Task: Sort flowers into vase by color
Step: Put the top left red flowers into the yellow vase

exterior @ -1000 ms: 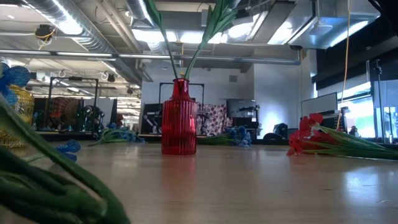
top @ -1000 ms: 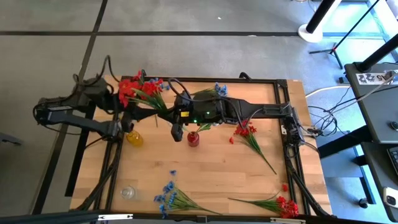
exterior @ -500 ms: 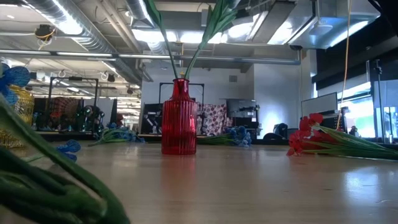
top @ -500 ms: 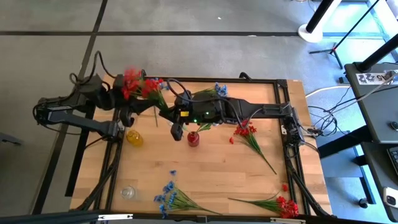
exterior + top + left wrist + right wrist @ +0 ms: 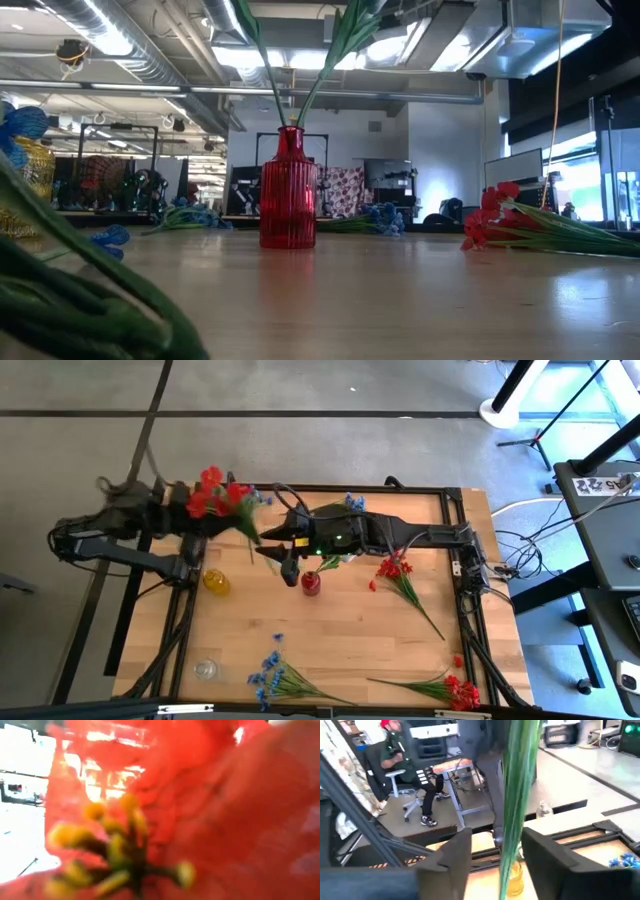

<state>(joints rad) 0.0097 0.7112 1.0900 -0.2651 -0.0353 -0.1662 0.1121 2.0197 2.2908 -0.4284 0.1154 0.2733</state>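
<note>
My left gripper (image 5: 186,512) is at the table's far left corner, shut on a bunch of red flowers (image 5: 214,493). One red bloom (image 5: 165,810) fills the left wrist view. The bunch's green stems (image 5: 249,532) slant down to my right gripper (image 5: 268,542). It is open, with a finger on either side of the stems (image 5: 517,795). A red vase (image 5: 311,582) stands on its base mid-table with green stems (image 5: 330,60) sticking out of its neck. My left gripper holds the red bunch just below its blooms (image 5: 203,506), coming about level from the table's left. The blooms hide the fingers, so the kind of hold cannot be told. The bunch is lifted clear of the table, and its stems trail toward the right arm.
A yellow vase (image 5: 216,581) stands at the left and a clear glass (image 5: 205,669) near the front left. Loose flowers lie about: blue (image 5: 276,680) at the front, red (image 5: 455,688) front right, red (image 5: 396,574) right of the red vase, blue (image 5: 351,504) at the far edge.
My left arm has drawn back toward the table's far left corner and risen a little. The red bunch has gone with it: its blooms now sit farther left and its stems stretch out toward my right gripper, which has stayed in place.
</note>
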